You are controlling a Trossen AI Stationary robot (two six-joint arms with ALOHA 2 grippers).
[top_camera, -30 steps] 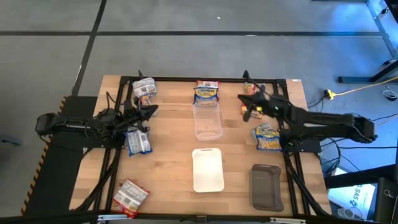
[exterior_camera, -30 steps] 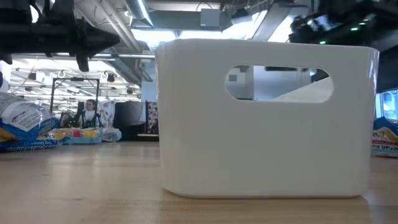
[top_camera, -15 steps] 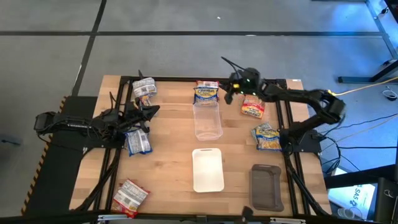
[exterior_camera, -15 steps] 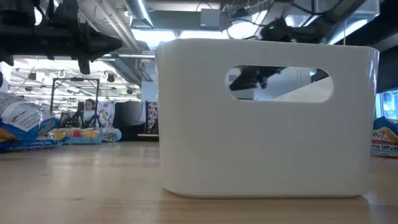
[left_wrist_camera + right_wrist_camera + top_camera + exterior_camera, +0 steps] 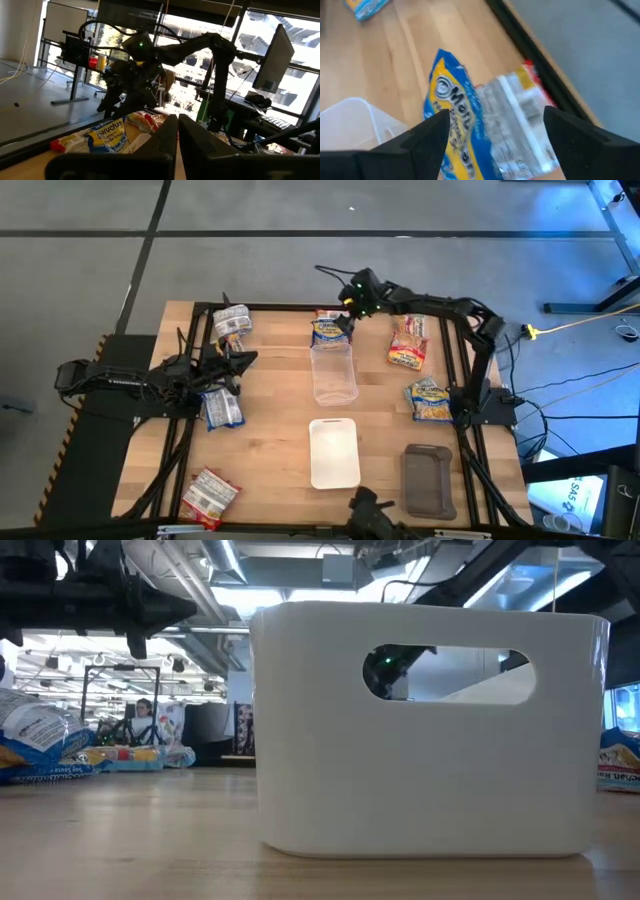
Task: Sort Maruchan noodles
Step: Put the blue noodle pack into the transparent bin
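Right gripper (image 5: 343, 323), jaws spread wide, hovers over the blue-yellow packet (image 5: 331, 331) at the worktop's (image 5: 270, 420) far edge, clear bin (image 5: 334, 375) just beside. Left gripper (image 5: 238, 359), jaws clenched, empty, between two silver packets (image 5: 222, 408).

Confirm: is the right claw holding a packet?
No, the right claw is open above the blue-yellow packet, fingers spread on either side of it.

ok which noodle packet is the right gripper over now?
The blue-yellow packet at the table's far edge, just beyond the clear bin. The open right gripper hangs above it; a red-and-silver packet lies right against it.
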